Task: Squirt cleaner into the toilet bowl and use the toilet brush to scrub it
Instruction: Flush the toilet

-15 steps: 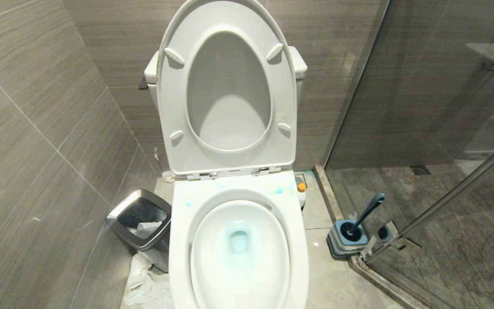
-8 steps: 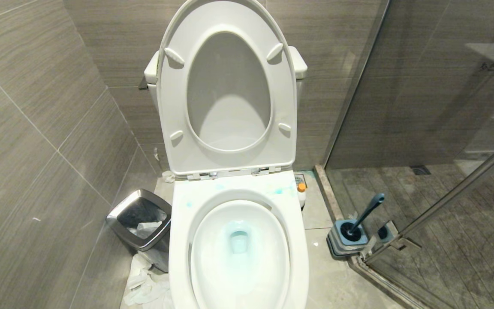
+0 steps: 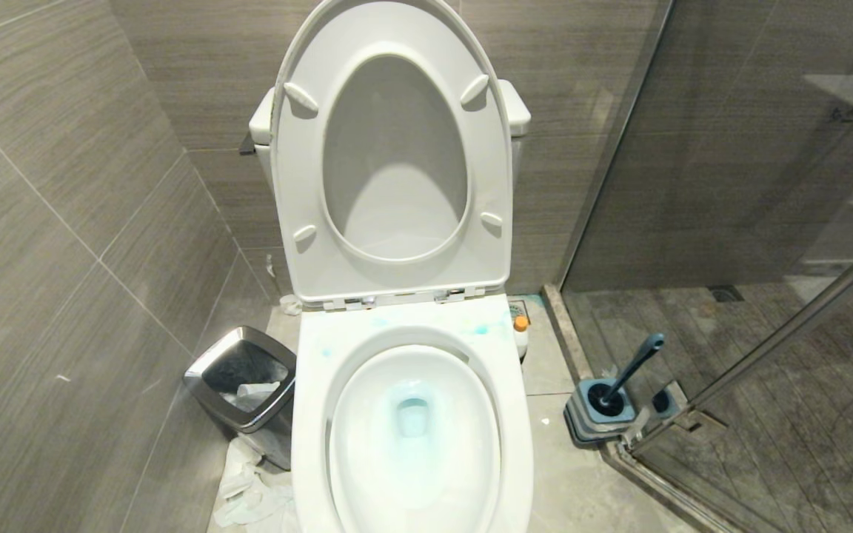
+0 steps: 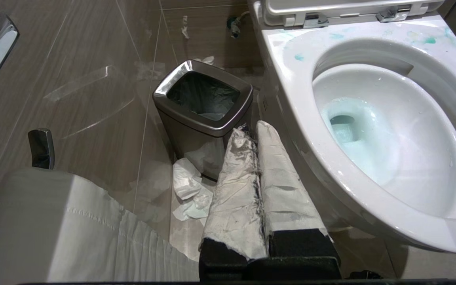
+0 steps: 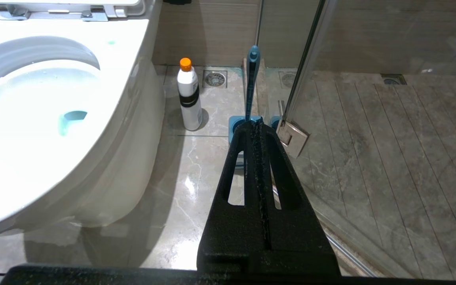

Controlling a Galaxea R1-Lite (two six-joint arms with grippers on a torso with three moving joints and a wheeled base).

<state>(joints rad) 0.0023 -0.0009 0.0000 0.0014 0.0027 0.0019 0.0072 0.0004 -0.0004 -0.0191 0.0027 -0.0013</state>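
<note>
The toilet bowl stands open, seat and lid raised against the tank. Pale blue cleaner smears the back of the rim, and the water in the bowl is tinted blue. The toilet brush leans in its grey-and-blue holder on the floor right of the toilet. My left gripper, its fingers wrapped in white, is shut and empty beside the bowl's left side. My right gripper is shut and empty, pointing at the toilet brush, short of it. Neither arm shows in the head view.
A steel-rimmed black bin stands left of the toilet with crumpled paper on the floor by it. A white bottle with an orange cap stands between toilet and brush. A glass shower door with a metal hinge closes off the right.
</note>
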